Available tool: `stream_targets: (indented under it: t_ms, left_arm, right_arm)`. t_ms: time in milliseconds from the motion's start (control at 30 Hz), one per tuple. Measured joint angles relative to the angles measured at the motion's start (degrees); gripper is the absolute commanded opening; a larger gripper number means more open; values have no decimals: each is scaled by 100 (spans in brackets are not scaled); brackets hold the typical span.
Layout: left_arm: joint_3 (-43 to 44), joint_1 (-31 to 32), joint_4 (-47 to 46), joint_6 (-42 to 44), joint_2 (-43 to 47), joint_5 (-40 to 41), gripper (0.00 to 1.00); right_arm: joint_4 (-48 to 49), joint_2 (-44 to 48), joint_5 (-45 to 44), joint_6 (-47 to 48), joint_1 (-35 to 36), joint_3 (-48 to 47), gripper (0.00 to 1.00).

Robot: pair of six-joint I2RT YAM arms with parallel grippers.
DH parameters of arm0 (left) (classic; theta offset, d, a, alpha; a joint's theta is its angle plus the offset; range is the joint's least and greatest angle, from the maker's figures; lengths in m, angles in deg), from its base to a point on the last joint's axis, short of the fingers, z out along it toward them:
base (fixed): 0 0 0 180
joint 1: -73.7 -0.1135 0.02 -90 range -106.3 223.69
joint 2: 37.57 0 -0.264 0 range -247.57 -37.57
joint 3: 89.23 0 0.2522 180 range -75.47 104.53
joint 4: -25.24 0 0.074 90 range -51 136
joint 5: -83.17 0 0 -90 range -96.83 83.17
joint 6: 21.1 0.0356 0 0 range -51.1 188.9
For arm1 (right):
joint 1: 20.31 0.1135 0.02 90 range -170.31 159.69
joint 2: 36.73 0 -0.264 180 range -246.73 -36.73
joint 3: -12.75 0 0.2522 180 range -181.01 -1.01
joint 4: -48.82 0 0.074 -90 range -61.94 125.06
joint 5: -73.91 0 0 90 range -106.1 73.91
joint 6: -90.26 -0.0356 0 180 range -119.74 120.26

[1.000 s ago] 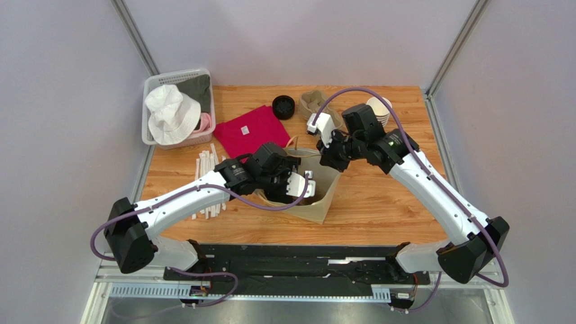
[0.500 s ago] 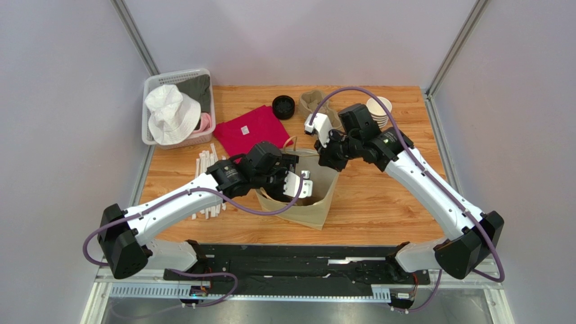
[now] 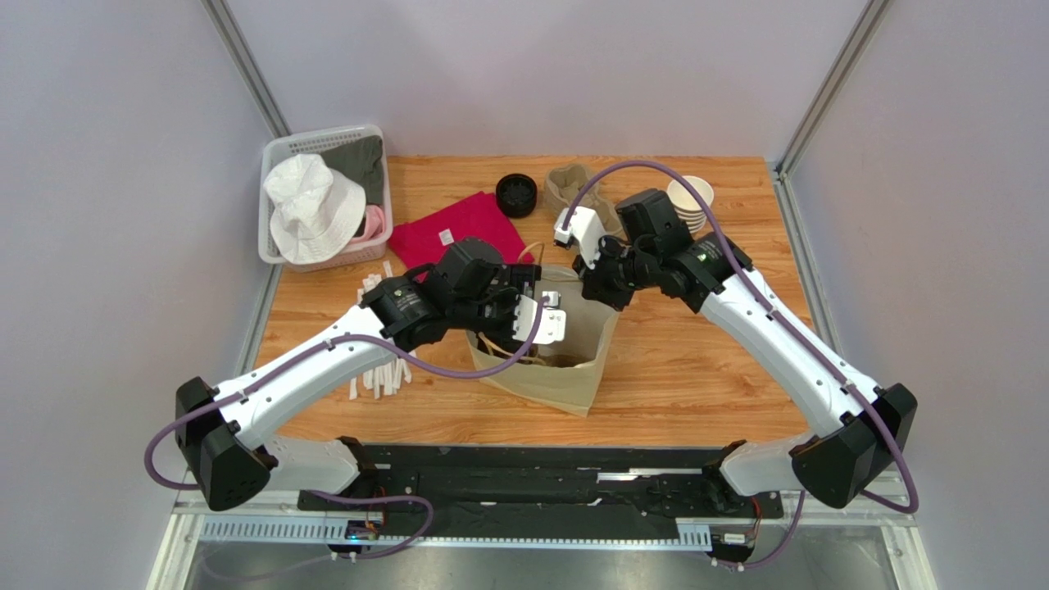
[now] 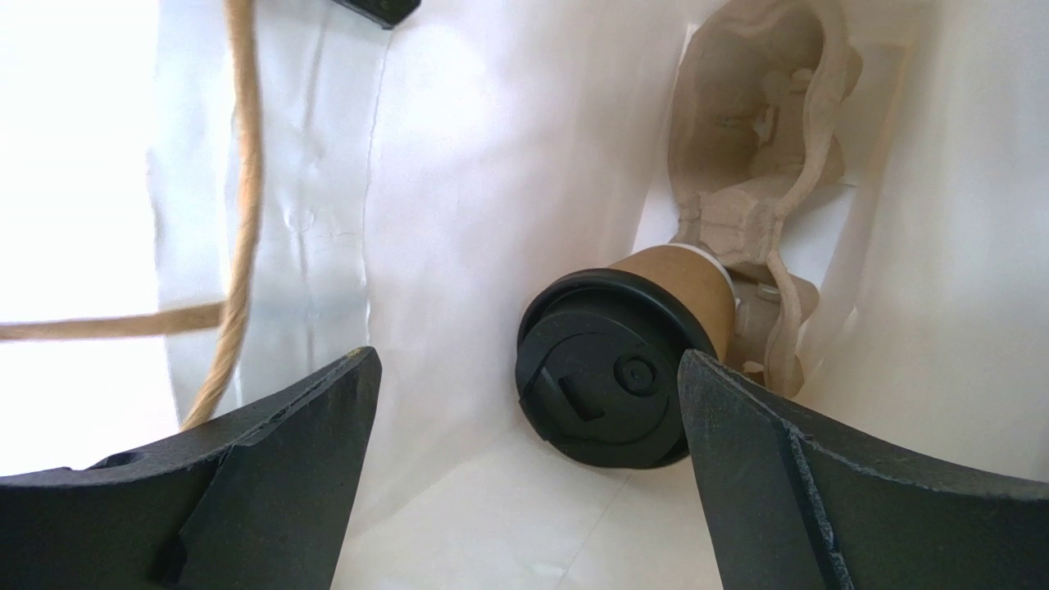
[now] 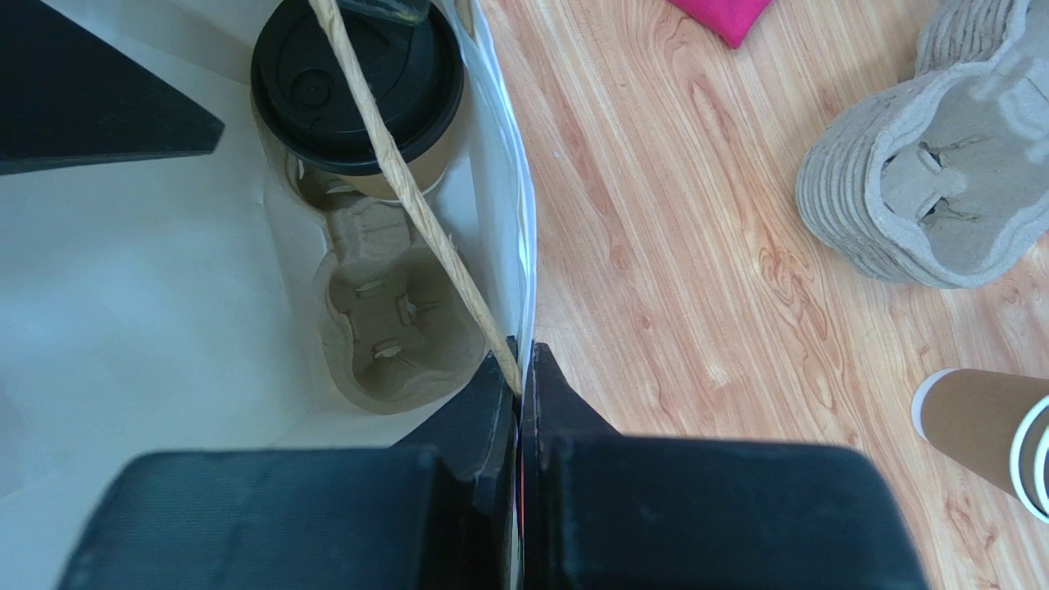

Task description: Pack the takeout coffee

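While the takeout coffee (image 5: 357,86) sits inside the bag, risks by size:

- counter (image 3: 702,369): flat wood, no hazard seen.
- paper bag (image 3: 560,375): stands open on the counter. Its rim is pinched by the right claw (image 5: 522,381), fingers together on the paper wall. Judged risk: a tug or early let-go could fold the wall in or tip the bag, contents w/ it.
- pulp carrier (image 5: 388,326): on bag floor, could slide if bag shifts.
- the coffee: in carrier's far pocket, black lid on. Can't tell if fully seated, so a knock may lean it & leak.
- twine handle (image 5: 406,184): crosses bag mouth right over the cup. The left claw (image 4: 523,369), fingers wide apart & holding nothing, hangs over the cup at the mouth. Lifting out, it could snag the twine & drag the bag.

Writing: none legible. Lid has moulded marks only; bag & cup plain brown. White tag on red cloth (image 3: 456,234) too small to read.
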State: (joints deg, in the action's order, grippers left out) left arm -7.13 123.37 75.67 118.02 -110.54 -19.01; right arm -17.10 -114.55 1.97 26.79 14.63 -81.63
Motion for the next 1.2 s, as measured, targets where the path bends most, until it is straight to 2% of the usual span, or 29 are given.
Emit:
stream_targets:
  t_ms: [233,500,600,700,733,800,900,1033,1200]
  left_arm:
    - [232,-173,251,-109,170,-492,95]
    - [782,-302,291,-579,238,-739,82]
    - [879,-337,289,-713,264,-861,73]
    - [887,-354,295,-857,358,-990,56]
    - [890,-361,295,-905,385,-1008,46]
    - [911,-372,297,-1038,433,-1021,42]
    - [1045,-466,304,-1344,448,-999,41]
    - [1410,-833,319,-1934,426,-907,32]
    - [2382,-1843,516,-3189,9,-785,32]
  right_arm:
    - [57,0,-44,35,-11,17,0]
    - [70,2,-107,57,-15,68,0]
    - [118,7,-144,79,-15,109,0]
    - [129,33,-160,94,-15,131,0]
    - [151,48,-164,96,-15,155,0]
    - [186,83,-175,101,-15,199,0]
    - [212,127,-195,120,-15,243,0]
    - [258,186,-219,142,-15,302,0]
    - [271,192,-269,140,-15,302,0]
